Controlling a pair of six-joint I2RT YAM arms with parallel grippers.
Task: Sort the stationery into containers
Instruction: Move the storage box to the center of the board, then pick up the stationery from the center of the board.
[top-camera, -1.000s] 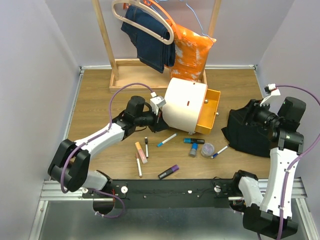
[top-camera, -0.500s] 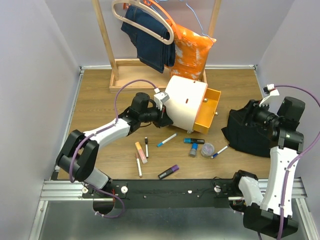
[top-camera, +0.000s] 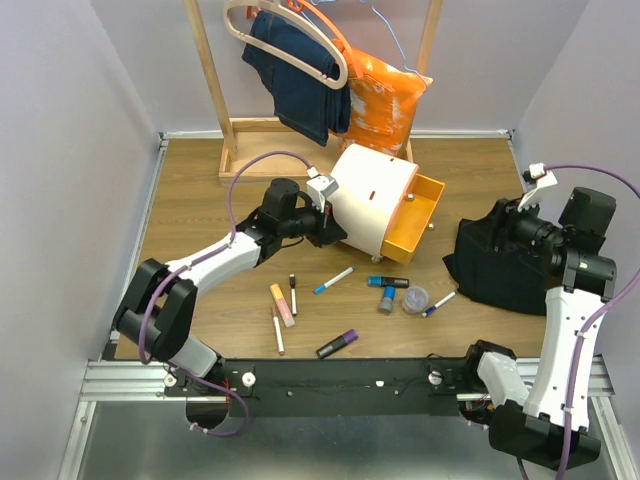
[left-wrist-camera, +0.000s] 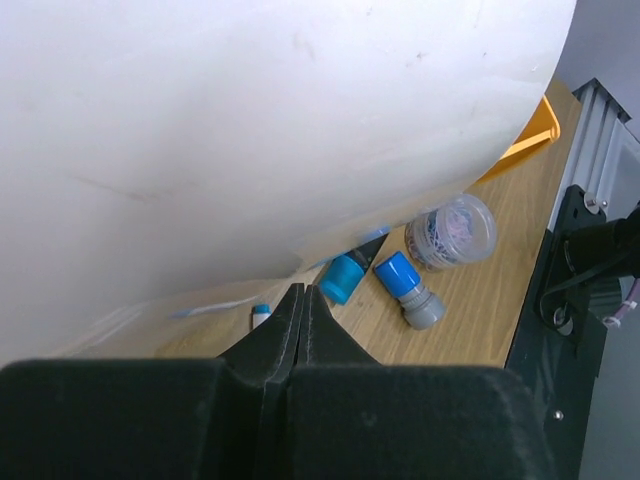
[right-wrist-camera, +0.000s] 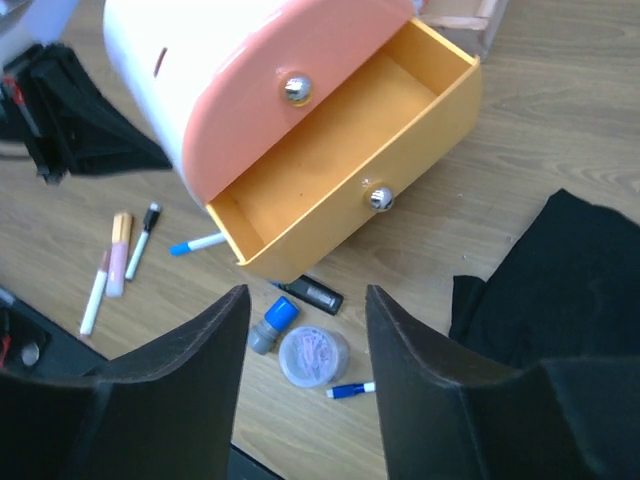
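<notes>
The cream-white cabinet (top-camera: 372, 203) stands upright at mid-table, its lower orange drawer (top-camera: 417, 222) pulled out and empty (right-wrist-camera: 330, 175); the upper drawer (right-wrist-camera: 250, 110) is closed. My left gripper (top-camera: 325, 226) is shut, empty, and pressed against the cabinet's white side (left-wrist-camera: 250, 130). Loose stationery lies in front: a blue-capped white pen (top-camera: 333, 280), an orange-pink marker (top-camera: 282, 305), a purple marker (top-camera: 337, 344), a black marker (right-wrist-camera: 310, 293), a blue-capped grey piece (right-wrist-camera: 270, 325) and a clear round tub (right-wrist-camera: 313, 357). My right gripper (right-wrist-camera: 307, 295) hangs open high above these.
A dark folded cloth (top-camera: 495, 262) lies at the right under my right arm. A wooden clothes rack (top-camera: 235, 150) with jeans and an orange bag (top-camera: 385, 100) stands at the back. A thin black-and-white pen (top-camera: 293, 294) and a white pen (top-camera: 277, 330) lie front left.
My left arm has reached further forward, shut, and the cabinet has turned and shifted slightly right under its push. The right arm has barely moved.
</notes>
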